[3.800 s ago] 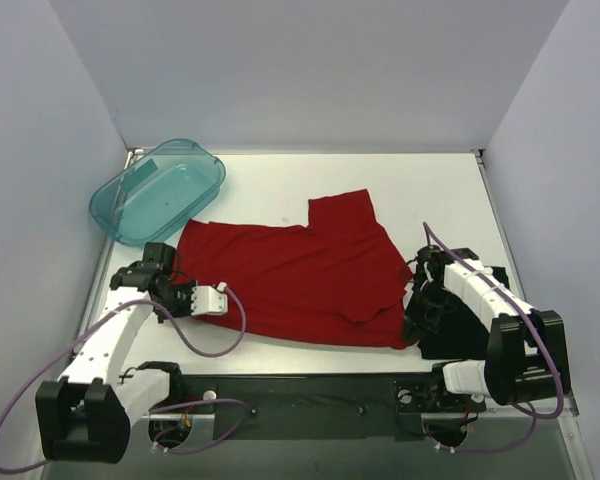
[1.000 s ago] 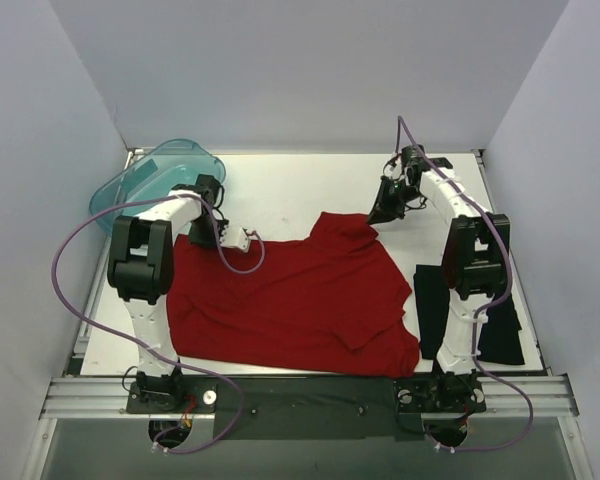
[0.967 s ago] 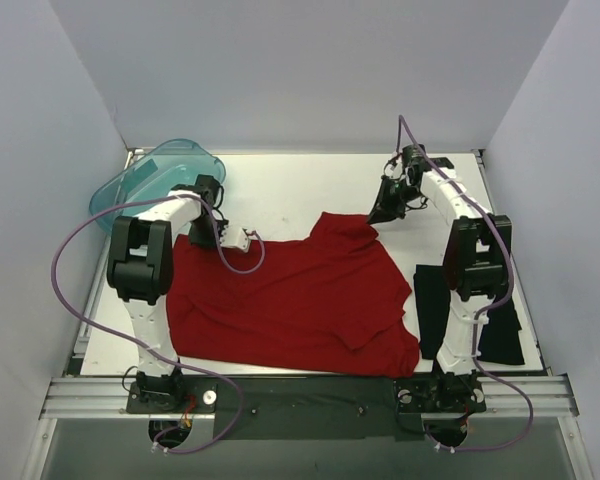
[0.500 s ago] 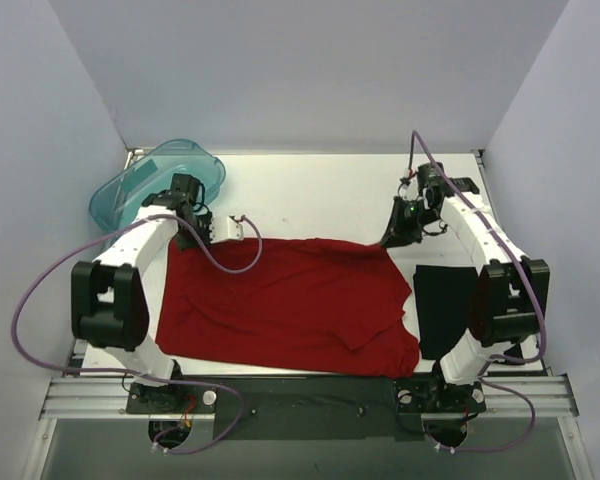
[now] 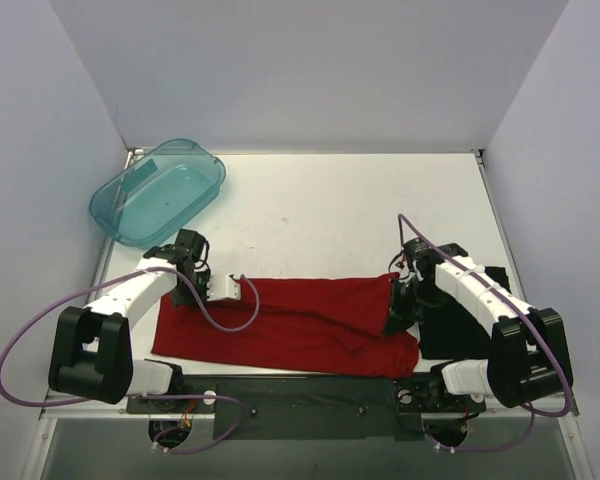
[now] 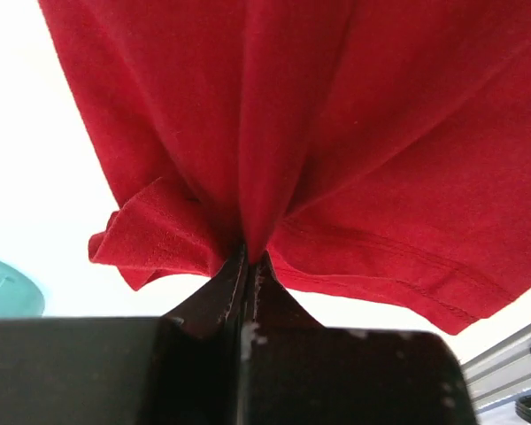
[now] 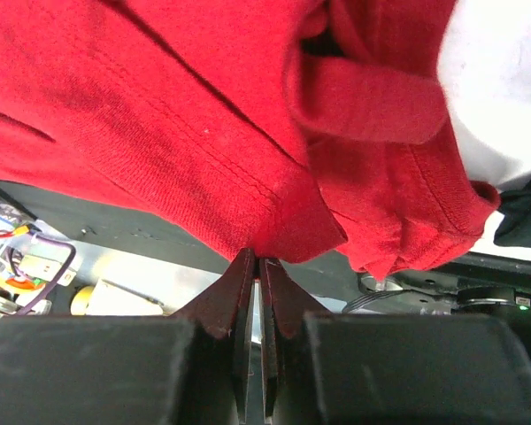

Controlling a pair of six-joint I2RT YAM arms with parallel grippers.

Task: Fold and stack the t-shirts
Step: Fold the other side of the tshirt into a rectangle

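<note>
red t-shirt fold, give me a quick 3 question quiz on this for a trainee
1. True or false: the left gripper is open and clear of the red t-shirt.
2. Where does the black t-shirt lie? A) in the teal tub. B) on the table, to the right of the red t-shirt. C) spread on top of the red t-shirt.
3. What is the right gripper holding?

Key: 1 false, it is shut on the cloth. 2 B. 3 the red t-shirt, pinched at an edge.
</note>
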